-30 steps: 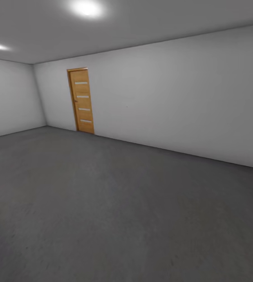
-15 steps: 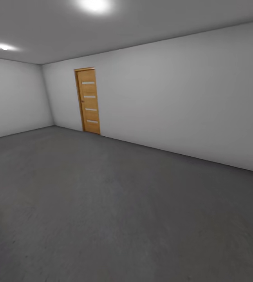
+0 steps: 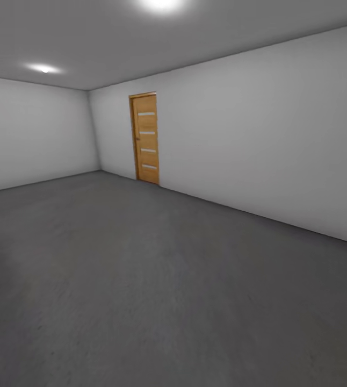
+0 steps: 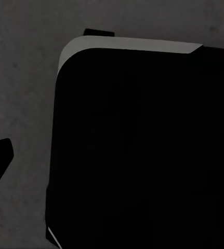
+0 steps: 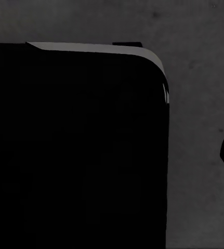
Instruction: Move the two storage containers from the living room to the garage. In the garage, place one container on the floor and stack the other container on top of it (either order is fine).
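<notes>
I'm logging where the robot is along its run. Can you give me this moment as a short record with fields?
room: bare room with dark grey concrete-like floor and plain pale walls
door: narrow wooden door with four small light panes, shut, set in the far wall near the corner
ceiling: two round lights
wrist views: a large dark rounded body above the grey floor
grippers: state cannot be told
</notes>
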{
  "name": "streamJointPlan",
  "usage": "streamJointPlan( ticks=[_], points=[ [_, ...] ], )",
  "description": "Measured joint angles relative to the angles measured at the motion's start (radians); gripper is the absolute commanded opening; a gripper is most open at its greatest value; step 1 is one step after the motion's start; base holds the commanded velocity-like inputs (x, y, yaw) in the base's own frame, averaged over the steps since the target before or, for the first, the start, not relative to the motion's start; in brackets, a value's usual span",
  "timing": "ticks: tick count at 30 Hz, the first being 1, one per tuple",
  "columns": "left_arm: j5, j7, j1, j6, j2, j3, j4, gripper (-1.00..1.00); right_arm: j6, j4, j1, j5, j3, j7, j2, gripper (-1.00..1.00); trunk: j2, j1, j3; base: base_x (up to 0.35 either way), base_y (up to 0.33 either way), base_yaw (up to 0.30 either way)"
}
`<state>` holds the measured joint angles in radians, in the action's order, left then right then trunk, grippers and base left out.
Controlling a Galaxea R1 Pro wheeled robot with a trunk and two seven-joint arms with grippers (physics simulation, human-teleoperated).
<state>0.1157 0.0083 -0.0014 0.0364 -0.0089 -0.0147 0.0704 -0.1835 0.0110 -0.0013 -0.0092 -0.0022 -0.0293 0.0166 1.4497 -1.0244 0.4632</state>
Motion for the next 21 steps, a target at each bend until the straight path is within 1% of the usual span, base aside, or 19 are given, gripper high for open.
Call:
streamJointPlan(
  ticks=[21],
  points=[
    [-0.001,0.0,0.0,0.001,0.0,0.0,0.0,1.0,-0.007,0.0,0.0,0.006,0.007,0.001,0.0,1.0,0.0,0.0,0.0,0.322,0.0,0.273]
  ],
)
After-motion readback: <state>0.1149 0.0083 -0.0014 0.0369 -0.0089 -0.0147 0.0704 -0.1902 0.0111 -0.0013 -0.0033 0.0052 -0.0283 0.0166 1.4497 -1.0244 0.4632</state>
